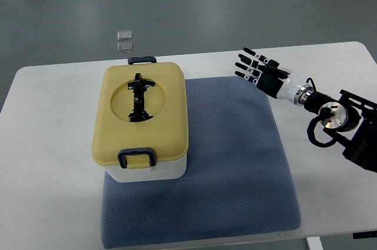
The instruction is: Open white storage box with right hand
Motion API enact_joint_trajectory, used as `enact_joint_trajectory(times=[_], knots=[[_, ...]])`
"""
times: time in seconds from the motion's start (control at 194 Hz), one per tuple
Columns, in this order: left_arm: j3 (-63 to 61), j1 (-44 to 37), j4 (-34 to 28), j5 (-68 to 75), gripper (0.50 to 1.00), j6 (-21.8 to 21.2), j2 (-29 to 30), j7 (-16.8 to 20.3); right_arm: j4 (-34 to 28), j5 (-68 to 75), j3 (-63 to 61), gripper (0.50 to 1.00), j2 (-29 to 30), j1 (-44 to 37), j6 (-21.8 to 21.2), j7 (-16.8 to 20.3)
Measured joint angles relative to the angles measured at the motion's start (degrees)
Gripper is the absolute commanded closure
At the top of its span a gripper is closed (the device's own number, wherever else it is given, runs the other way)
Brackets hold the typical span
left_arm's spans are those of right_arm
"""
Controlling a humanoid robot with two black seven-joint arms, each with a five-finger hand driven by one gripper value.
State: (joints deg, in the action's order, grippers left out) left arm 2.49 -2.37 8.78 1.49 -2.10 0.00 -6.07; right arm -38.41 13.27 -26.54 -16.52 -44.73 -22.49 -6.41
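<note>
The white storage box point(154, 171) stands on the left part of a blue-grey mat point(235, 161). Its yellow lid point(141, 114) is down, with a black folding handle point(139, 98) lying in a round recess on top. Dark blue latches sit at the near edge point(136, 158) and the far edge point(142, 60). My right hand point(254, 68) hovers above the mat's far right corner, well to the right of the box, fingers spread toward it and holding nothing. The left hand is out of view.
The mat lies on a white table point(47, 144). Two small clear squares point(125, 40) lie on the grey floor beyond the table's far edge. My right forearm point(341, 120) crosses the table's right side.
</note>
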Motion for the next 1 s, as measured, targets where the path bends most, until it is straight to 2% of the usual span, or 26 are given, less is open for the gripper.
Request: enact_joint_trajectory(times=[0.495, 1.0], knots=[[0.0, 0.3, 0.4, 0.0, 0.5, -0.5, 0.0, 0.4, 0.0, 0.0, -0.5, 0.568, 0.1, 0.5, 0.0, -0.1], [-0.1, 0.7, 0.2, 0.0, 0.5, -0.4, 0.0, 0.4, -0.5, -1.2, -0.6, 0.568, -2.4, -1.7, -0.8, -0.2]])
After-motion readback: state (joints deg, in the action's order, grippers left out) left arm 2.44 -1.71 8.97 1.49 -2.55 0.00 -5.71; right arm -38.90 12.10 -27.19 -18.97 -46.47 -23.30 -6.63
